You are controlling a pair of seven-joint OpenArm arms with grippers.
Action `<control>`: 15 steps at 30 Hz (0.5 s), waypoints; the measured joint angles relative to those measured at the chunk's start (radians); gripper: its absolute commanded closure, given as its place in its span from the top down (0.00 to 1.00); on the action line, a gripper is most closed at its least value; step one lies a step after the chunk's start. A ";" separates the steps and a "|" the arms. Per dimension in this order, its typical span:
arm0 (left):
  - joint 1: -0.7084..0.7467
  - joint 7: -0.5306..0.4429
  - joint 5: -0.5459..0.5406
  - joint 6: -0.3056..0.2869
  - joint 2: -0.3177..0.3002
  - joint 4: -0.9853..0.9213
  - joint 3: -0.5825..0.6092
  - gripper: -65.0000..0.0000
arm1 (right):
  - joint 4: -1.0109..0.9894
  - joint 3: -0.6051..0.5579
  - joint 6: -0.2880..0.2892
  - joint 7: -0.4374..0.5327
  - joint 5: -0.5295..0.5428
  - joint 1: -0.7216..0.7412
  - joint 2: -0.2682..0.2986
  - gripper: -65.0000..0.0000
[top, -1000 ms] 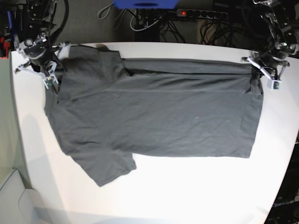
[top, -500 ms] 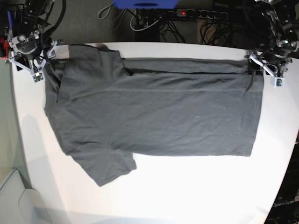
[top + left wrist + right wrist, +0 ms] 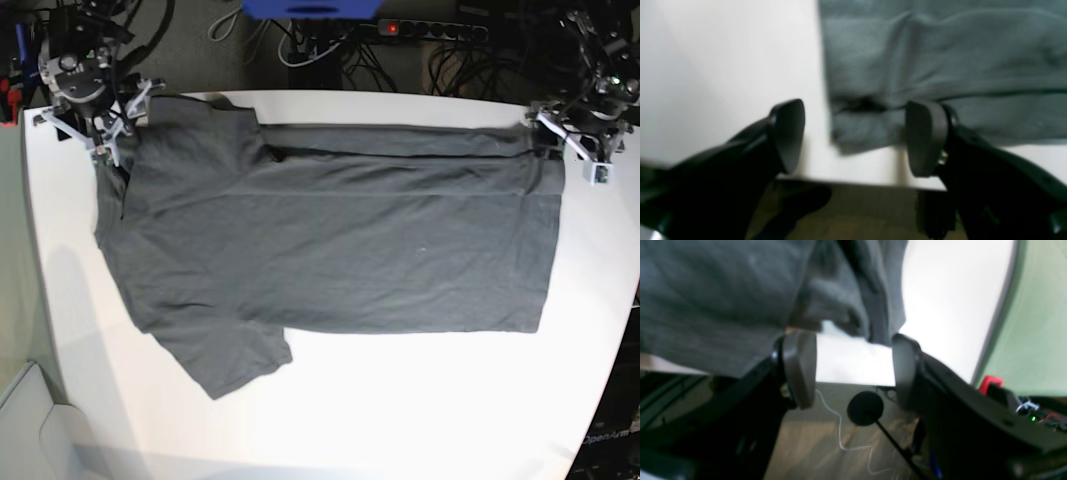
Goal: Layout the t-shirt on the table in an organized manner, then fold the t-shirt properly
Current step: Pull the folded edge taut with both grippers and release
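Observation:
The dark grey t-shirt (image 3: 330, 240) lies spread flat on the white table (image 3: 400, 400), sleeves at the left, hem at the right, with a narrow strip folded over along its far edge. My left gripper (image 3: 560, 138) is open at the far right hem corner. In the left wrist view that gripper (image 3: 857, 136) has its fingers apart on either side of the t-shirt (image 3: 940, 66) corner, which rests on the table. My right gripper (image 3: 110, 135) is open at the far left sleeve. In the right wrist view it (image 3: 852, 370) sits just under the t-shirt (image 3: 723, 290) edge, holding nothing.
The far table edge (image 3: 857, 181) runs right under both grippers, with floor and cables beyond. A power strip (image 3: 430, 30) and a blue object (image 3: 310, 8) sit behind the table. A pale green surface (image 3: 10, 250) borders the left side.
Both grippers have opened and let go of the shirt's far corners. They have risen a little. The shirt lies still.

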 measured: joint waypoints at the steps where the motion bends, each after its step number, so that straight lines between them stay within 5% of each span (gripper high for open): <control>1: 0.005 0.000 0.003 0.002 -0.003 0.000 -0.006 0.73 | 0.000 -0.003 0.000 0.000 0.001 -0.006 0.000 0.56; 7: -0.001 -0.006 -0.003 -0.001 -0.002 0.000 -0.027 0.88 | 0.000 -0.099 0.000 0.001 0.002 -0.061 -0.022 0.56; 15: -0.016 -0.006 -0.002 0.001 -0.002 0.001 -0.033 0.88 | 0.000 -0.142 0.000 0.001 0.000 -0.066 -0.028 0.56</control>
